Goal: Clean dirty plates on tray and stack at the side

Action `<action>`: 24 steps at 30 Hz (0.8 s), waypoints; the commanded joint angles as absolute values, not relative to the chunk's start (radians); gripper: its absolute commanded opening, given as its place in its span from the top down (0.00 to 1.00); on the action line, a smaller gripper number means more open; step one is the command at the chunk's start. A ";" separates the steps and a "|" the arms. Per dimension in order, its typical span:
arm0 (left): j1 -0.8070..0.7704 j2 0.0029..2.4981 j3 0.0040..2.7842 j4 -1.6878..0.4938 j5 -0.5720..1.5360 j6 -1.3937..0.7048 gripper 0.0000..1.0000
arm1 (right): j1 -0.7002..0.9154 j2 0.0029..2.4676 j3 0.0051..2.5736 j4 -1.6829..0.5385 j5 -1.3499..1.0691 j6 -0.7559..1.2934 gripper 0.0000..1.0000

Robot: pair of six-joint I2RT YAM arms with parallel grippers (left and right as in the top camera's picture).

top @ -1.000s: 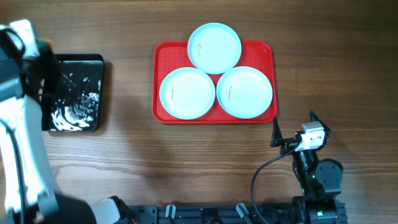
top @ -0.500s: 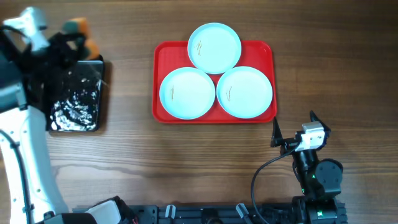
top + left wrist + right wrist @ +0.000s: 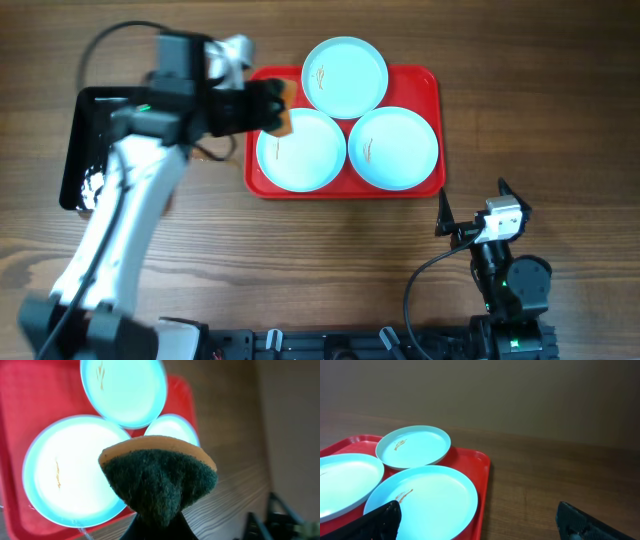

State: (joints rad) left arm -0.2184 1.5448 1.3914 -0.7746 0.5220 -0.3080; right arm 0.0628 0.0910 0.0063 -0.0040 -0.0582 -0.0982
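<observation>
Three pale blue plates lie on the red tray (image 3: 262, 185): a far one (image 3: 345, 77), a left one (image 3: 301, 150) and a right one (image 3: 393, 148), each with a small brown smudge. My left gripper (image 3: 272, 108) is shut on a sponge (image 3: 160, 477), orange with a dark green scouring face, and hovers over the tray's far left corner beside the left plate (image 3: 75, 477). My right gripper (image 3: 484, 522) stands open over the table, near the tray's right front corner, with nothing between its fingers (image 3: 382, 520).
A black tray (image 3: 85, 130) with white reflections in it sits at the far left, partly under my left arm. Bare wooden table stretches in front of the red tray and to its right.
My left arm has swung right from the black tray to the red tray's far left corner, carrying the sponge. The right arm and the plates have not moved.
</observation>
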 commanded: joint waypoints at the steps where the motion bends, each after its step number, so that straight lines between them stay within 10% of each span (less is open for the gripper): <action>1: -0.297 1.663 1.386 -0.736 0.342 -0.356 0.96 | 0.068 0.093 0.008 -0.002 -0.040 -0.167 0.00; 12: -0.338 1.907 1.386 -0.584 0.316 -0.356 0.96 | 0.068 0.093 0.008 0.030 -0.107 -0.163 0.00; 19: -0.333 1.985 1.385 -0.626 0.315 -0.357 0.96 | 0.068 0.093 0.008 0.101 -0.704 0.245 0.00; 24: -0.313 1.987 1.384 -0.633 0.317 -0.445 0.96 | 0.068 0.093 0.008 0.262 -0.706 0.587 0.00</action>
